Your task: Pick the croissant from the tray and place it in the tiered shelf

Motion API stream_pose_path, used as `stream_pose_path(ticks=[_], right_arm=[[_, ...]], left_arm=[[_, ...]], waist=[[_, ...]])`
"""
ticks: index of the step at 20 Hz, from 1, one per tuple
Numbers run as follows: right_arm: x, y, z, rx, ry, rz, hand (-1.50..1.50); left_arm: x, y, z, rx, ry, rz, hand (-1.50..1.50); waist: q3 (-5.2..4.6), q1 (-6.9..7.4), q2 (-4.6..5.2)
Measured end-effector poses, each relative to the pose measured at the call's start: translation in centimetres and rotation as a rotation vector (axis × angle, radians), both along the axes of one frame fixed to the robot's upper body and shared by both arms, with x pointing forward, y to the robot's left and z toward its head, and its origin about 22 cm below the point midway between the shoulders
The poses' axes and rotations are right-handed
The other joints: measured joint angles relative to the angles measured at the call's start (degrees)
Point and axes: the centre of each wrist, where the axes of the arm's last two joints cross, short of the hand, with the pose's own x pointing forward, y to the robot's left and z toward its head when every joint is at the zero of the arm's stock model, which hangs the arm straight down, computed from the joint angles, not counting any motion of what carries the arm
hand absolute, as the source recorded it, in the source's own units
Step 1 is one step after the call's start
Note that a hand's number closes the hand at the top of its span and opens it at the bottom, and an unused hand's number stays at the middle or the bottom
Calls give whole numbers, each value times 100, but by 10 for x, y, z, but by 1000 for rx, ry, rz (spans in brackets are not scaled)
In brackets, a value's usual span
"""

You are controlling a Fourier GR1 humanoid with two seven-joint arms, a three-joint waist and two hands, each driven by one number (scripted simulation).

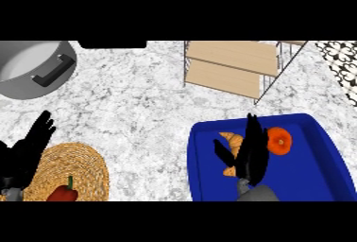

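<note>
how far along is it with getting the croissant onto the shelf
Early stage. Nothing is delivered: the croissant lies in the blue tray beside an orange fruit, and the wooden shelf holds nothing visible. In hand: the right robot hand is over the croissant, fingers straight, not closed on it. Left: grasp, lift, carry to the shelf, release. The left robot hand rests open by the woven basket.

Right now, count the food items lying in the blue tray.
2: a golden croissant under the right hand, and an orange fruit beside it. The hand may hide more.
</note>
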Motion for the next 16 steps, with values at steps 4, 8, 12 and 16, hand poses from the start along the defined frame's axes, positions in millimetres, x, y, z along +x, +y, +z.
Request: stream_pose_path(ticks=[4, 8, 12, 16], right_arm=[[2, 10, 6, -91, 226, 7, -150], [11, 24, 26, -194, 397, 9, -150], [17, 36, 51, -270, 492, 33, -150], [17, 42, 73, -292, 527, 57, -150]], left_arm=[[2, 2, 3, 4, -5, -9, 0], [3, 0, 2, -4, -6, -15, 0], [3, 0, -1, -12, -3, -26, 0], [5, 1, 0, -10, -10, -23, 0]], waist=[[4, 71, 3], [40, 106, 26], [73, 118, 54], [93, 120, 76]])
